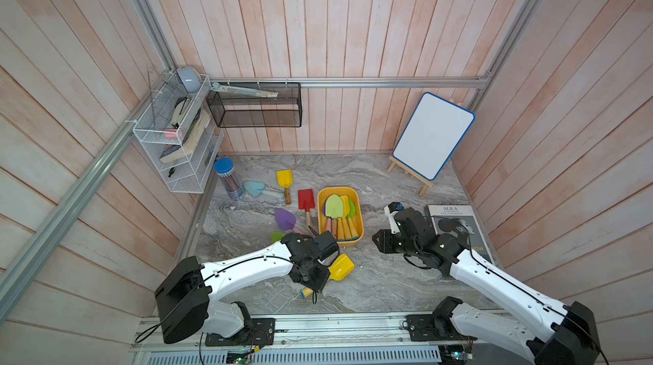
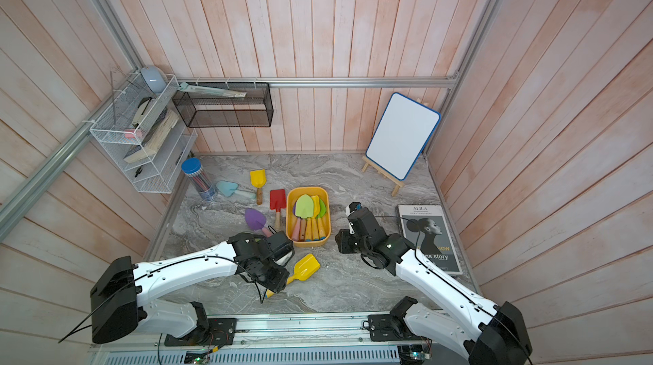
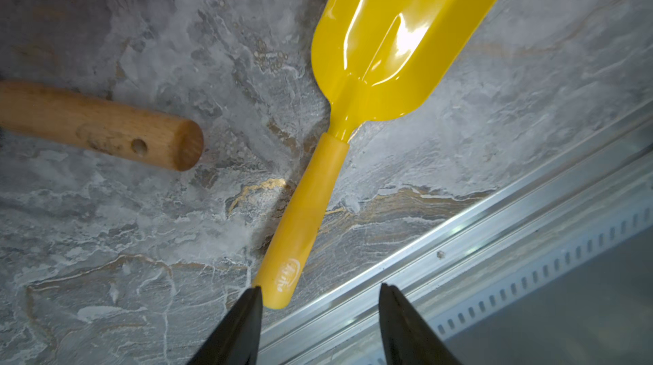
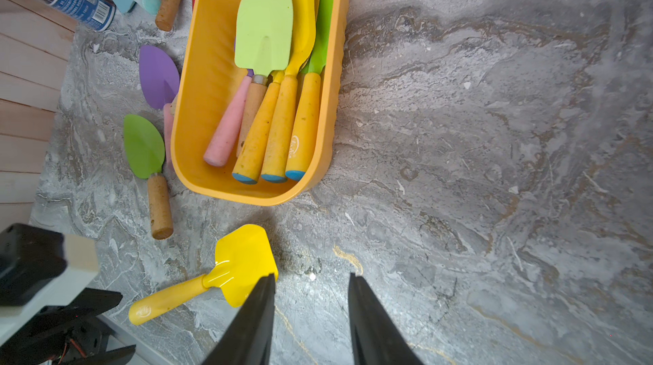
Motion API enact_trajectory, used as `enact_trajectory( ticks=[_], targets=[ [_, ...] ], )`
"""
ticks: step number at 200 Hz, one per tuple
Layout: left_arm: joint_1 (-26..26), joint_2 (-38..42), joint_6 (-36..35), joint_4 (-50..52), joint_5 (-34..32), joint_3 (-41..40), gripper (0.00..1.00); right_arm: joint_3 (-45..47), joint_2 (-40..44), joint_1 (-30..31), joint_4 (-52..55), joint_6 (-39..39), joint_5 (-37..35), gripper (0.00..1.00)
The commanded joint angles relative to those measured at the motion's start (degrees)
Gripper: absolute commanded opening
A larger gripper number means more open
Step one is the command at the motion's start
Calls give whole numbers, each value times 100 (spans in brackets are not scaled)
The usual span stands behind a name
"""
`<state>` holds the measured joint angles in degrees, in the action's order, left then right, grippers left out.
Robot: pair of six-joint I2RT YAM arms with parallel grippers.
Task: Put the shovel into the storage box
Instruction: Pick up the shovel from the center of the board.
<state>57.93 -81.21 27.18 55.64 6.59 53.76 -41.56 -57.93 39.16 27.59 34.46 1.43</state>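
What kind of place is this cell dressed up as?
Probably a lab cell staged as a child's play or hobby corner: plank walls on aluminium rails, toy shovels in a yellow storage box on a marble-look table, a small whiteboard on an easel, a wire rack of books.

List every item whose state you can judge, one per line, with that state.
storage box, holding several shovels
yellow plastic shovel, lying on the table, ungripped
red shovel, lying beside the storage box
left gripper, open, empty
right gripper, open, empty
whiteboard, blank, propped on its easel
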Motion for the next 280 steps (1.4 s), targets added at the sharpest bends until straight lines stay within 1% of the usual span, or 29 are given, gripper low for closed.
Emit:
enact_trajectory(
  ticks=[1,11,46,83,114,133,142,148,154,166,172,188,215,248,280],
  targets=[
    [12,-257,-301,-22,20,-146,58,85,103,-21,-44,59,30,40],
    [24,-361,-349,-56,130,-144,58,104,122,-22,-30,68,16,40],
    [33,-501,-277,-202,98,-190,59,142,144,-18,-61,105,14,40],
    [30,-821,-289,-185,149,-219,60,109,94,-22,-43,71,-1,40],
    [25,-1191,-317,-185,189,-200,60,113,112,-20,-35,70,-6,40],
    [35,-1274,-295,-241,219,-199,59,131,127,-22,-35,69,-20,40],
    [39,-1272,-289,-255,212,-198,54,139,136,-18,-35,70,-31,40],
    [41,-1278,-288,-259,216,-199,49,148,142,-23,-35,70,-37,40],
    [38,-1284,-283,-264,211,-199,43,146,145,-22,-34,63,-34,40],
    [34,-1298,-283,-255,202,-203,26,143,141,-26,-33,65,-30,40],
    [35,-1295,-283,-259,202,-217,20,138,139,-30,-43,62,-33,40],
    [34,-1300,-282,-255,209,-222,12,131,121,-24,-48,61,-28,40],
    [38,-1229,-292,-242,226,-174,7,121,116,-31,-44,52,-20,40],
    [121,-1019,-269,-131,289,-11,5,117,139,-31,-33,54,-21,40],
    [333,-848,-244,45,382,176,5,131,155,-28,-26,70,-20,40]
  ],
)
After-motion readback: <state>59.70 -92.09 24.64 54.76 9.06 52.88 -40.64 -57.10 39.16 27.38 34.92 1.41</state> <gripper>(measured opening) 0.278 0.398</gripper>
